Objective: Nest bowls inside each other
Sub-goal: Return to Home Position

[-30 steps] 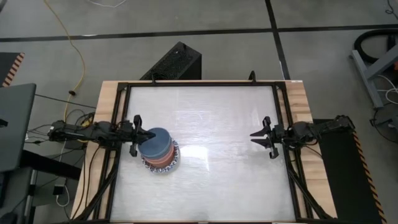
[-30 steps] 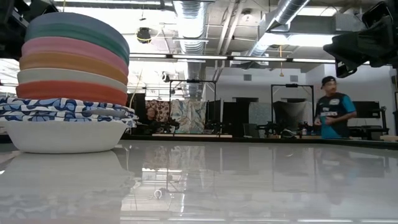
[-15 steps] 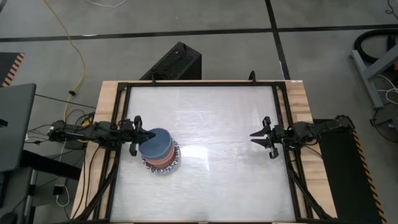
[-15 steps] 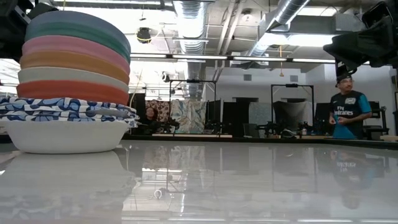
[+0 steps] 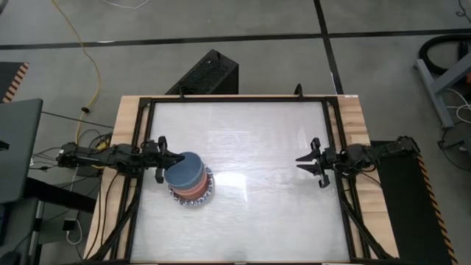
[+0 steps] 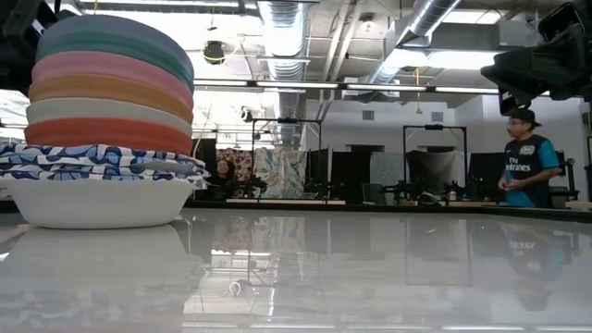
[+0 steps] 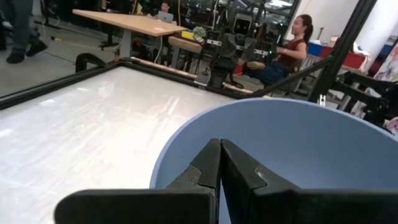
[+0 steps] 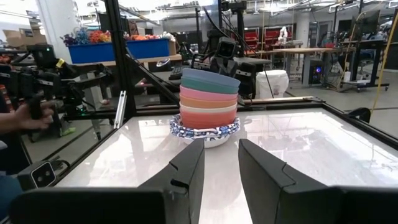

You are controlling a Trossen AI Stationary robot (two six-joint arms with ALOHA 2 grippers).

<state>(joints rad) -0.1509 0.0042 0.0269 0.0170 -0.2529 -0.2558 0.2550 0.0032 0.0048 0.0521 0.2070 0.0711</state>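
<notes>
The surface (image 5: 265, 184) carries one upright stack of bowls (image 5: 190, 180) on its left part, round, so with no long axis to favour. The right arm (image 5: 360, 157) waits well apart across the surface, jaws apart. The left arm (image 5: 110, 156) is far nearer: its jaws, together and empty, hang over the near rim of the top blue bowl (image 7: 298, 149), so the retreat likely runs straight back from the stack. Against a second ago they have sunk and edged forward slightly; the stack has shifted very slightly away from them.
</notes>
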